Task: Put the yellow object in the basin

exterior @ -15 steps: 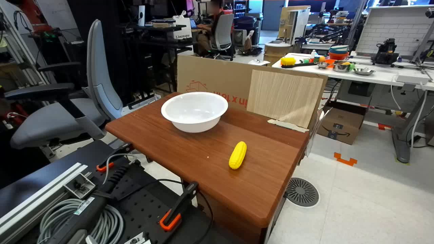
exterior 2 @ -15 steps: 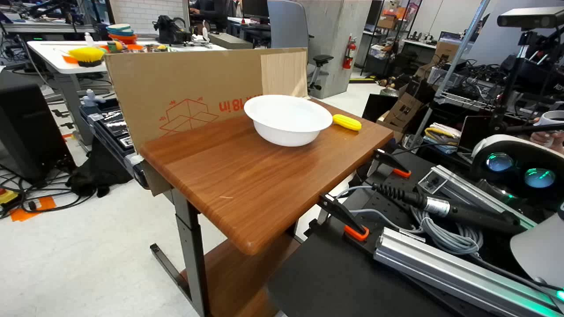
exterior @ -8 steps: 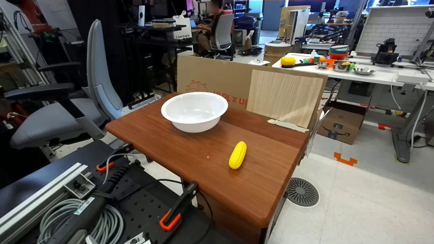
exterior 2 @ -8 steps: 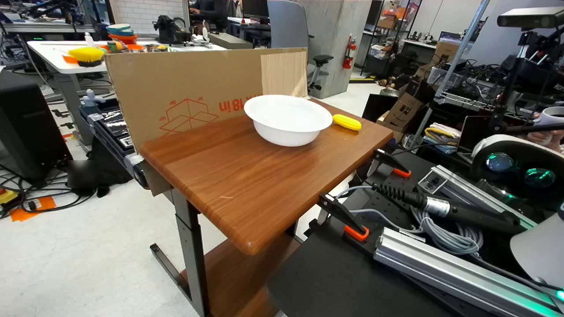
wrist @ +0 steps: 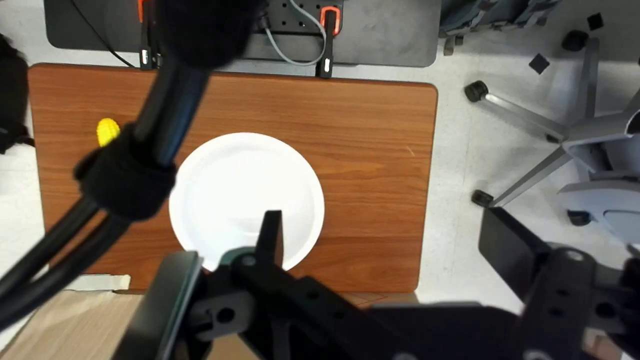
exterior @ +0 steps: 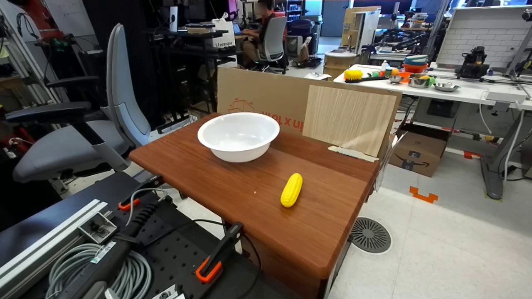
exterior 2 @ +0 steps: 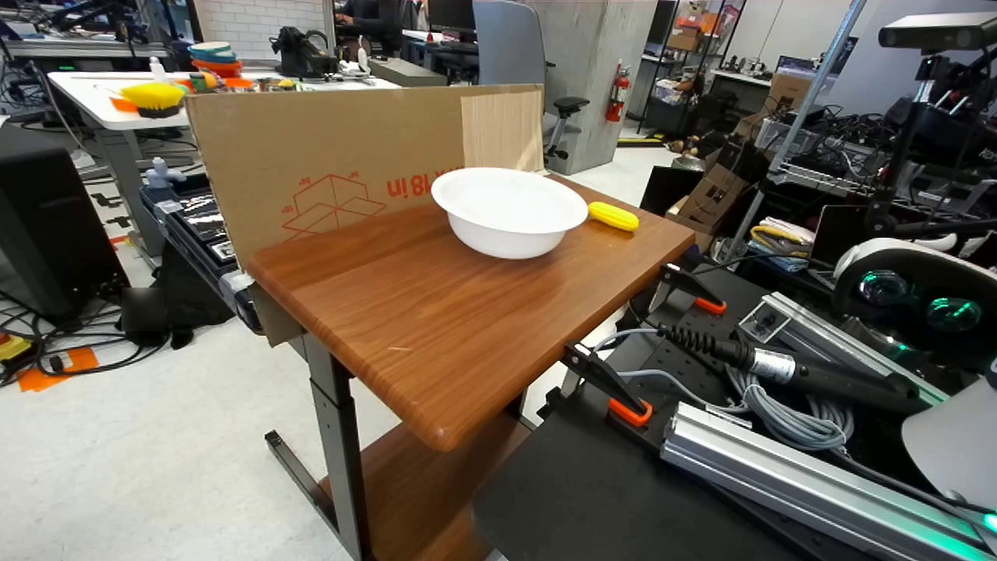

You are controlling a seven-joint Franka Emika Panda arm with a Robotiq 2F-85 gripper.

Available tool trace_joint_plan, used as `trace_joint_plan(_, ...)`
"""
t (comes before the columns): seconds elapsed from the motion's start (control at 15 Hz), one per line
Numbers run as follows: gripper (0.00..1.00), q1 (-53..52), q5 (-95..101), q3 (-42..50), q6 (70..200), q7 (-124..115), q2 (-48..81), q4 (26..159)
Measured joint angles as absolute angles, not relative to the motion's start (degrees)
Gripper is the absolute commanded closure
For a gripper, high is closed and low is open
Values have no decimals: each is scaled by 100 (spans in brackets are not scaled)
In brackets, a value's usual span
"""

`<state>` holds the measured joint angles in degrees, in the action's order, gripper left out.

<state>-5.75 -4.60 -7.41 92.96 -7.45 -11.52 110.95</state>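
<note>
Yellow object (wrist: 106, 130): corn-cob shaped, lying on its side on the bench (wrist: 370, 175), outside the basin (wrist: 242, 187), not held. Relative to the tool (wrist: 385, 232) it's well apart, out past the basin-side finger (wrist: 272, 235) and over toward the dark platform (wrist: 395, 32). A cable (wrist: 129, 180) hides part of it in the wrist view; both exterior views show it clear of that.

Basin sits upright, between tool and yellow object. Same finger overlaps its rim in the wrist view; I read that as line of sight, not contact, since neither exterior view shows the tool at the bench.

Tool is spread wide, nothing between the fingers. Gap looks onto bench end and floor; chair (wrist: 595, 140) lies beyond the other finger. Cardboard (exterior: 266, 89) stands along the bench edge opposite the platform.

Step, my read: pre-grasp approach, no transfer done. Next: travel past the basin high enough to miss its rim, centre over the yellow object, turn so the fingers straddle its narrow width, descend, close. Rounded body could roll if one finger touches first. With the cable masking the wrist view, align off the exterior views too.
</note>
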Motion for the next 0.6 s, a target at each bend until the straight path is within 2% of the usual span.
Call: trace_joint_plan(0.6,0,296,100,159,10913,-738,-519,12430)
